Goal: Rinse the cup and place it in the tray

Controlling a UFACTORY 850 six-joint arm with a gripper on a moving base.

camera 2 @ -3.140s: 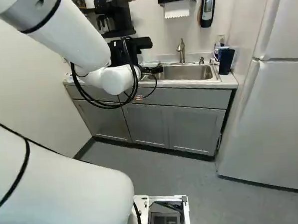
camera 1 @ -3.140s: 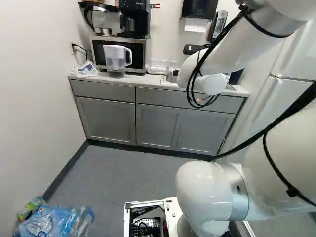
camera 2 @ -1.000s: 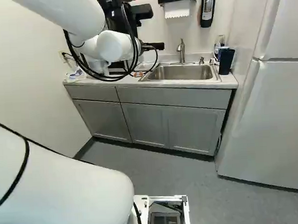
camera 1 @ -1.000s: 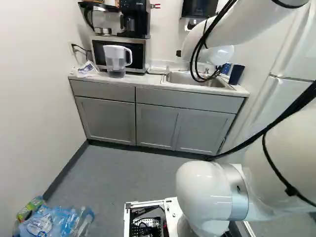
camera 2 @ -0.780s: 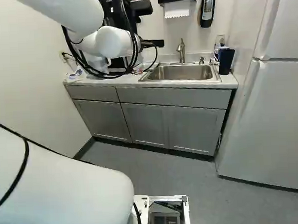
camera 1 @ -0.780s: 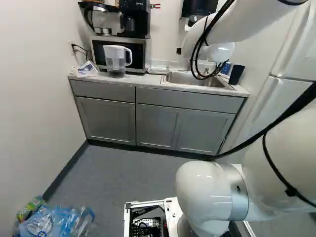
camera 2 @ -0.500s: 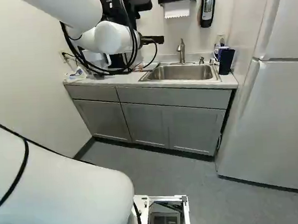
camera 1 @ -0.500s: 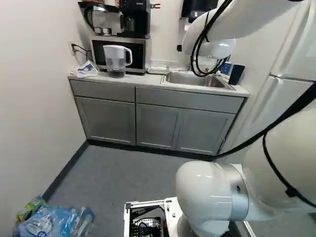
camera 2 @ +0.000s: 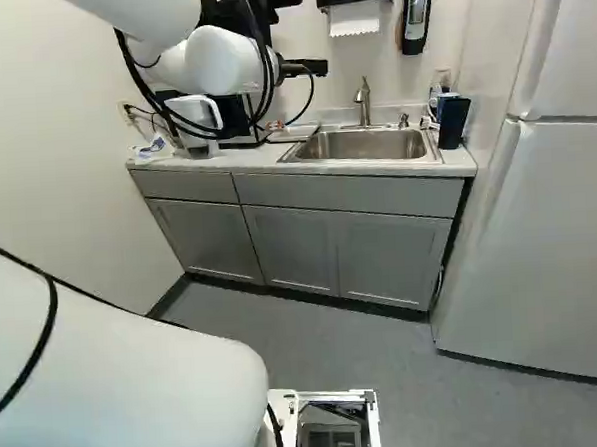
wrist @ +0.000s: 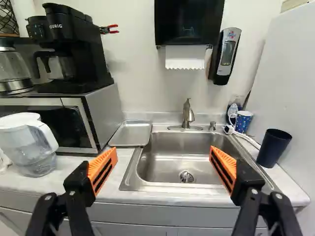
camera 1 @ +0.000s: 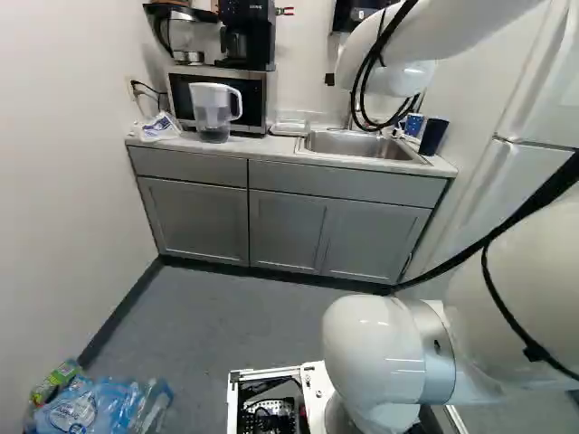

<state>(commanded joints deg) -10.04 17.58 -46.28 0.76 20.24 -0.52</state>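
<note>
While the white arm (camera 2: 157, 16) reaches toward a kitchen counter, its black pincer (camera 2: 305, 69) is spread wide, with the two orange pads (wrist: 103, 169) well apart. Ahead of the pincer and lower down, a stainless steel sink (wrist: 170, 157) is set into the pale counter (wrist: 74, 174), its drain (wrist: 186, 177) seen through the gap between the fingers. A curved metal faucet (wrist: 188, 115) rises behind the basin, straight ahead of the pincer.

Two cups are on the counter to the pincer's right, beyond the right finger: a dark blue cup (wrist: 274, 148) beside the sink and, farther ahead, a smaller blue patterned cup (wrist: 243, 121). Which one is meant for rinsing, I cannot tell. The shallow metal tray (wrist: 132, 133) lies ahead and to the pincer's left, just beside the sink.

Farther to the pincer's left are a clear pitcher (wrist: 30, 145) with a white handle and a microwave (wrist: 104, 113) with a black coffee maker (wrist: 74, 46) on top. Higher than the pincer, on the wall ahead, hang a black paper towel dispenser (wrist: 188, 22) and, right of it, a soap dispenser (wrist: 227, 51).
</note>
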